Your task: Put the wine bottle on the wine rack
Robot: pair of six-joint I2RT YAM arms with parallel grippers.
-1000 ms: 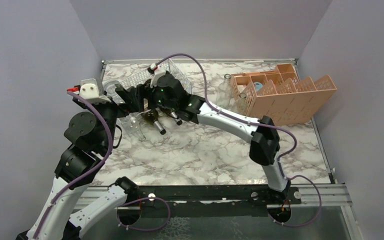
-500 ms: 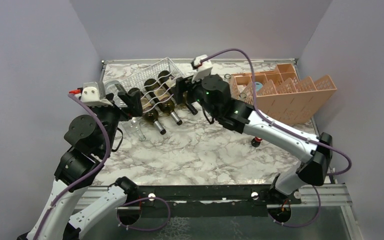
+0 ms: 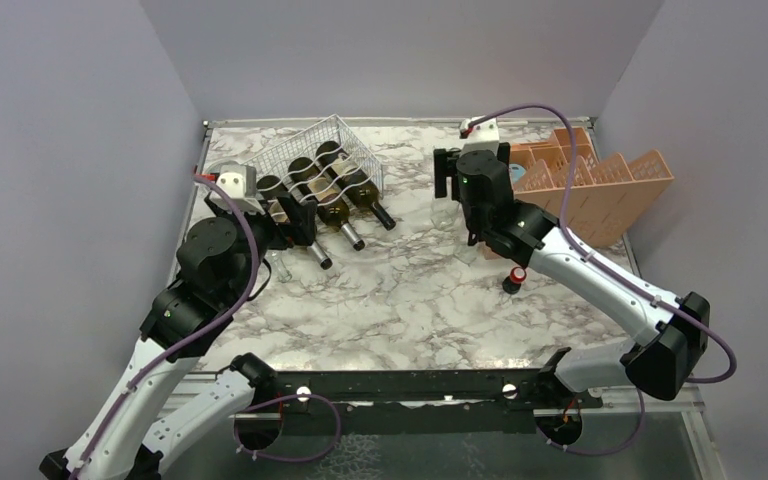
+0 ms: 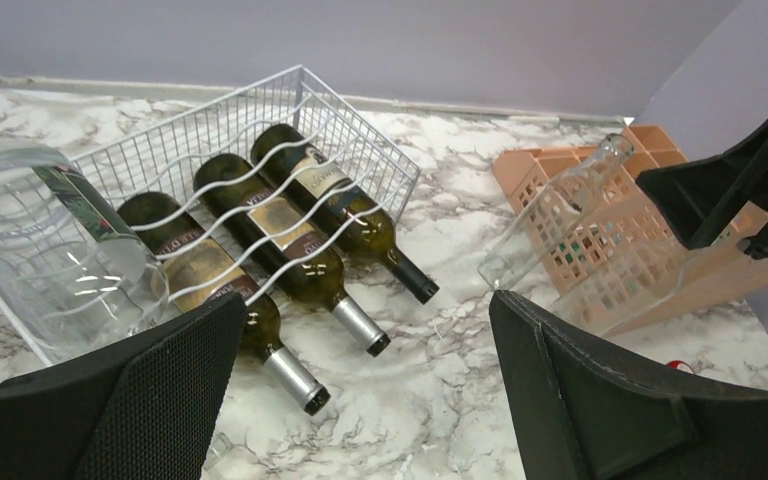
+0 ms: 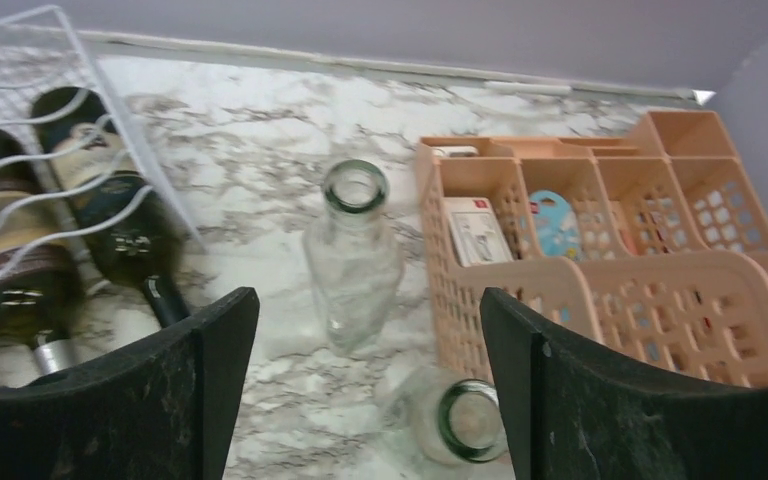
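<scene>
L arm: L gripper (image 4: 365,330) hung just off the near-L corner of the white thin-wire rack (image 4: 210,130), black fingers spread wide w/ nothing btwn them.

The rack sat at the far-L of the grey-veined marble table (image 3: 410,300). A clear glass bottle (image 4: 50,250) w/ a dark label strip lay in the L-most cradle. To its R, three dark-green glass wine bottles (image 4: 280,235) lay side by side under the wavy wires, one per cradle, labels up. Their necks stuck out past the rack's near-R edge over the marble; two had silver caps, the R-most a dark one.

Ctr-R: a clear, empty glass bottle (image 5: 353,265) stood on the table btwn rack and crate, mouth up. R gripper (image 5: 370,300) hovered above it, jaws wide apart, holding nothing, not touching the glass. A second clear glass bottle mouth (image 5: 460,420) showed nearer the camera, just beside the crate; can't tell if it was upright. A small black item w/ a red top (image 3: 513,278) sat on the marble below the R forearm.

Far R: the orange plastic lattice crate (image 3: 600,200) w/ dividers, holding a white pack (image 5: 475,230) and a blue item (image 5: 557,225) in separate compartments.
</scene>
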